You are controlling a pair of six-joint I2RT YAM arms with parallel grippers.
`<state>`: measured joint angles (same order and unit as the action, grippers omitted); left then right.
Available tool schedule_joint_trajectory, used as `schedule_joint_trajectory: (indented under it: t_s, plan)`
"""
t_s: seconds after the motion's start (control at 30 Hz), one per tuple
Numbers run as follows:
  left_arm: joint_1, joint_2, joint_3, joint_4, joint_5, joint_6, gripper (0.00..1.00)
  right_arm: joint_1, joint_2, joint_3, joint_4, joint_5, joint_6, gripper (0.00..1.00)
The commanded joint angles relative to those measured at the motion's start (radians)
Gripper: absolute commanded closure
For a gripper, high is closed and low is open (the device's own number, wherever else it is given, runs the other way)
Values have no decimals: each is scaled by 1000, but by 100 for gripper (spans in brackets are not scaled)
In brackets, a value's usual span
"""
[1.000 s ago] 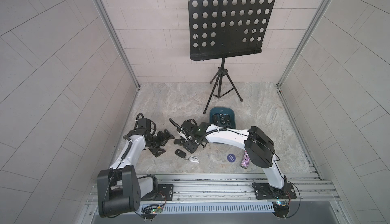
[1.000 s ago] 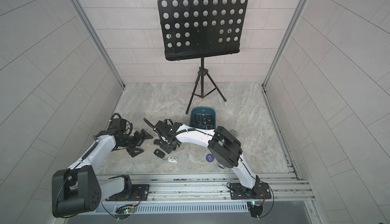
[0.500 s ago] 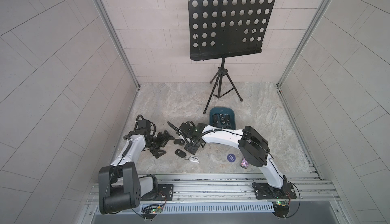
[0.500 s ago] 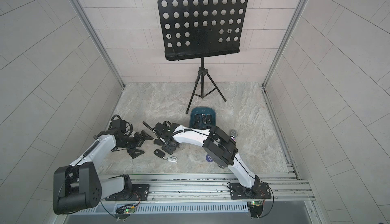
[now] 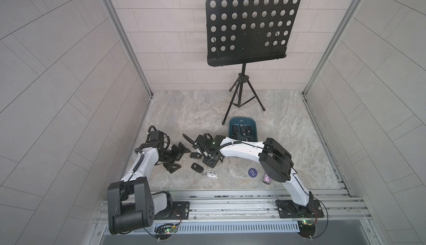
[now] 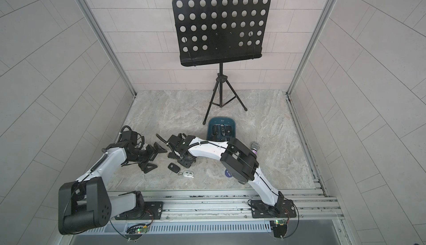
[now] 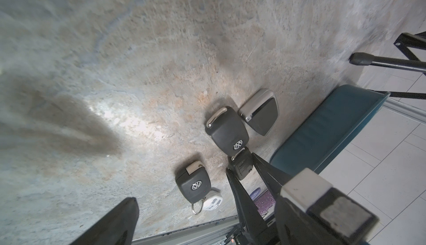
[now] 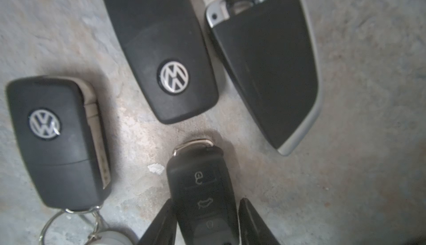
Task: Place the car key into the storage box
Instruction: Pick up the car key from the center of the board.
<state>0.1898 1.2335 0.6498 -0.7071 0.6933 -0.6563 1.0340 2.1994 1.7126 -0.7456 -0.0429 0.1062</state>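
The car key [image 8: 202,190], black with buttons and a metal loop, sits between the fingers of my right gripper [image 8: 205,223], which is shut on it low over the floor. The same key [image 7: 241,166] shows in the left wrist view. In both top views this gripper [image 5: 211,160] [image 6: 185,160] points down left of the storage box [image 5: 242,119] [image 6: 222,119]. The box is a dark teal tub holding several black fobs. My left gripper [image 5: 182,157] [image 7: 214,209] stands open and empty farther left.
Three loose fobs lie by the held key: a black VW key [image 8: 166,54], a ringed VW key [image 8: 57,140] and a silver-edged fob [image 8: 269,71]. A white remote [image 5: 212,174], a blue disc [image 5: 252,172], a glittery purple object [image 5: 267,177] and a music stand [image 5: 242,94] also stand around.
My right gripper has come down and its jaws have closed in on the car key. The right arm's elbow shifted slightly left. The left arm has stayed where it was.
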Motion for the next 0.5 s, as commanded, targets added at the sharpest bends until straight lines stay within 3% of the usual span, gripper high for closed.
schedule_joint_trajectory:
  t_s: [0.0,0.47]
  plan:
    - [10,-7,-11,-8,5,15,0,6,16,12,-24,12,-10,60]
    - [11,-24,-5,-24,-1,14,0,0,-62,18,32,-10,22,70]
